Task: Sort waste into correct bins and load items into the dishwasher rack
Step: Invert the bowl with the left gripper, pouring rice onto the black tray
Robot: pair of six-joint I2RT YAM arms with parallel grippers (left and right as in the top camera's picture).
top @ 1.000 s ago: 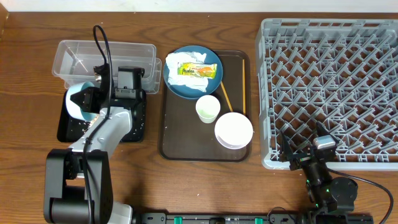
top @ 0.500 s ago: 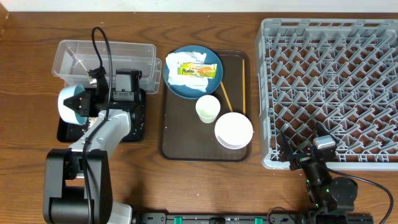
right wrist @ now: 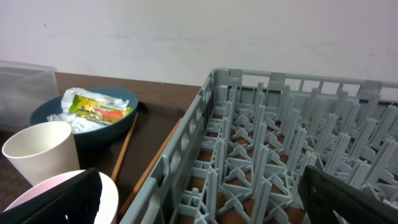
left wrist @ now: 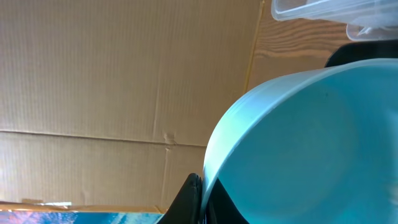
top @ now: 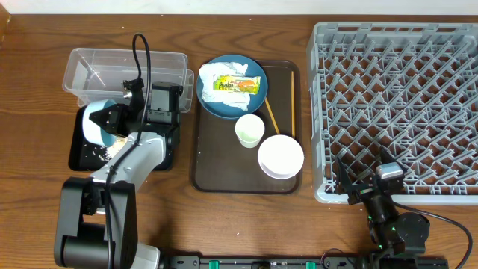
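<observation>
Gripping light blue bowl (top: 95, 121) rim, left tool (top: 113, 122) over black tray (top: 78, 159); right tool (top: 364, 184) spread, empty.

The wooden table (top: 37, 194) bears a clear tub (top: 89, 71), black tray (top: 76, 154), brown serving tray (top: 224, 176) and grey rack (top: 396, 97).

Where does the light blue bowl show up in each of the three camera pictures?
Overhead: light blue bowl at far left, tipped over the black tray, in the left gripper.
Left wrist: fills the lower right, rim pinched at the bottom edge.
Right wrist: not in it.
Shared landmark: the clear tub, behind the bowl overhead, top right corner in left wrist, far left edge in right wrist.
</observation>
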